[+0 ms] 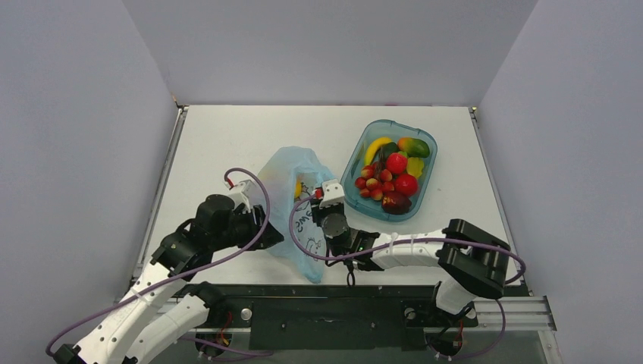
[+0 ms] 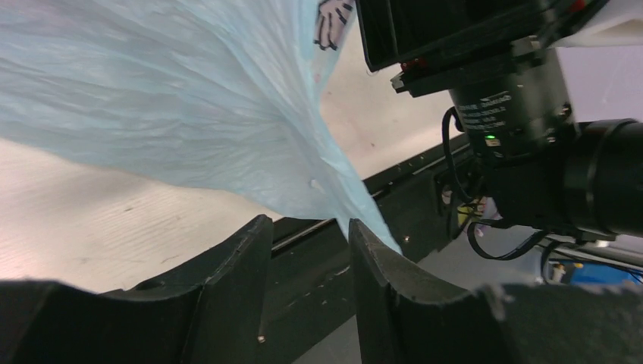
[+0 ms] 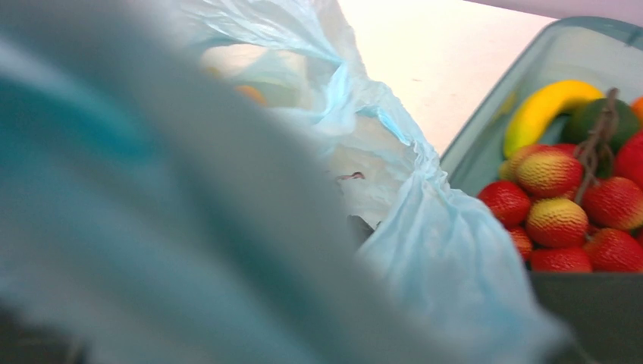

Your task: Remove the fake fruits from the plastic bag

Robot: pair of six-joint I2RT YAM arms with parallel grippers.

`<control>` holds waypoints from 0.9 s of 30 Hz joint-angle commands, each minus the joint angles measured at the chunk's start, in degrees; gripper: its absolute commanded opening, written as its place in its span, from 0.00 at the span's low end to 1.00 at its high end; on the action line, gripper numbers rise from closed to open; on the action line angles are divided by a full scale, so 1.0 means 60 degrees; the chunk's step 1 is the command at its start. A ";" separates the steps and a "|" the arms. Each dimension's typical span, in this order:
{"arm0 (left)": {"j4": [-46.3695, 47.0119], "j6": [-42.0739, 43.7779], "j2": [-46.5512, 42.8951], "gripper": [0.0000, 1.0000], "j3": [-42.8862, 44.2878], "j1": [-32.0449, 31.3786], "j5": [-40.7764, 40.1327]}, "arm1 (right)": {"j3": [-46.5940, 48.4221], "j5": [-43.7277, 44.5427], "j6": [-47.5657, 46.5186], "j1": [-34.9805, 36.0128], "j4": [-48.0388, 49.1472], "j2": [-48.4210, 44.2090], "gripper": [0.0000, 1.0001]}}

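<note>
The left gripper [image 2: 305, 222] had its jaws slightly apart, the near corner of the plastic bag [image 2: 189, 98] seemingly resting against one finger. The right gripper [image 1: 327, 199] sat at the bag's mouth, jaws lost in film, state untellable. An orange-yellow fruit [image 1: 297, 187] lay inside the bag, with the teal tub [image 1: 431, 173] at its two o'clock.

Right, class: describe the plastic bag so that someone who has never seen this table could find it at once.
On the white table, look just left of the teal oval tub. There lies the plastic bag: thin, crinkly, light blue and see-through with black drawings on it, soft and rumpled where the tub beside it is rigid.
</note>
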 commanded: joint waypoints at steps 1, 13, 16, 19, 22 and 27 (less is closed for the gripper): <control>0.2211 -0.1577 -0.0239 0.41 -0.0476 -0.0682 0.0640 | -0.0045 -0.1833 0.1519 0.0094 -0.1087 -0.1615 0.37; 0.1226 -0.2975 0.2117 0.50 0.0703 -0.3942 -0.4495 | -0.0747 -0.3123 0.2346 0.0113 -0.2400 -0.3303 0.66; 0.0676 -0.2840 0.2398 0.51 0.0947 -0.4050 -0.4768 | -0.1046 -0.3403 0.2393 0.0117 -0.2348 -0.3610 0.68; 0.0777 -0.2806 0.2471 0.53 0.0782 -0.4092 -0.4735 | -0.1201 -0.3514 0.2406 0.0114 -0.2295 -0.3905 0.69; 0.1412 -0.2722 0.2473 0.55 0.0455 -0.4107 -0.4612 | -0.1265 -0.3572 0.2421 0.0114 -0.2210 -0.3924 0.69; 0.0377 -0.2275 0.2137 0.17 0.0949 -0.4103 -0.5022 | -0.1131 -0.3894 0.2805 0.0209 -0.1664 -0.3367 0.69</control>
